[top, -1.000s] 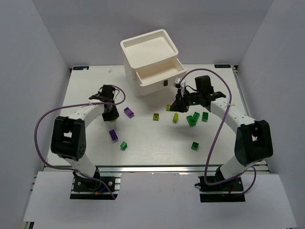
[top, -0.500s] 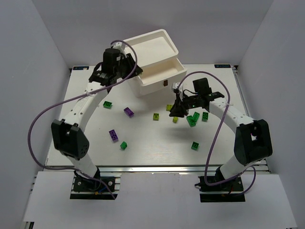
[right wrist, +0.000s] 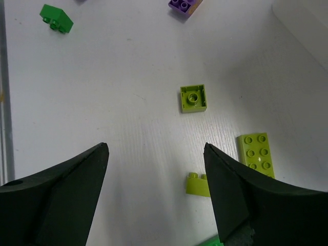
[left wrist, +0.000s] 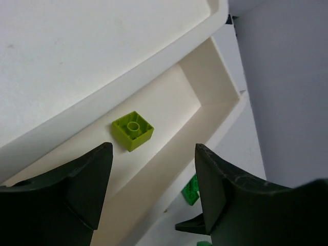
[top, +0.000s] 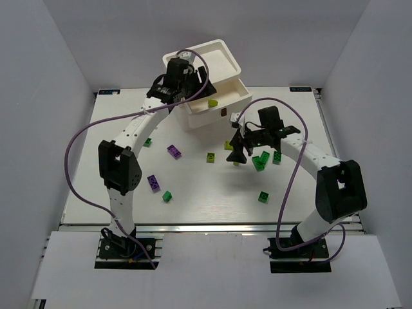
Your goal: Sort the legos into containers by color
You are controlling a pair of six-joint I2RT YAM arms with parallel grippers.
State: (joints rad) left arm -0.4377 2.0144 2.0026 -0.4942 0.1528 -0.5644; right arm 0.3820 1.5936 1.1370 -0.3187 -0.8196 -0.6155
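The white drawer unit (top: 193, 119) stands at the back with a tray on top and its top drawer (top: 237, 96) pulled open. One yellow-green lego (top: 213, 102) lies loose in that drawer, also in the left wrist view (left wrist: 132, 130). My left gripper (top: 194, 91) hovers open and empty above the drawer (left wrist: 205, 97). My right gripper (top: 236, 153) is open and empty above the table, over yellow-green legos: a square one (right wrist: 193, 98), a long one (right wrist: 255, 154) and a small one (right wrist: 199, 184). Purple legos (top: 174, 151) (top: 153, 182) and dark green legos (top: 167, 196) (top: 263, 197) lie on the table.
More dark green legos lie right of my right gripper (top: 259, 161) (top: 276, 156) and one at the left (top: 147, 142). A yellow-green lego (top: 210, 157) sits mid-table. White walls enclose the table on three sides. The drawer's brown handle (top: 224, 112) faces the front.
My left arm swung from the left of the table up to the drawer unit, and a yellow-green lego now lies in the open drawer. My right gripper barely moved.
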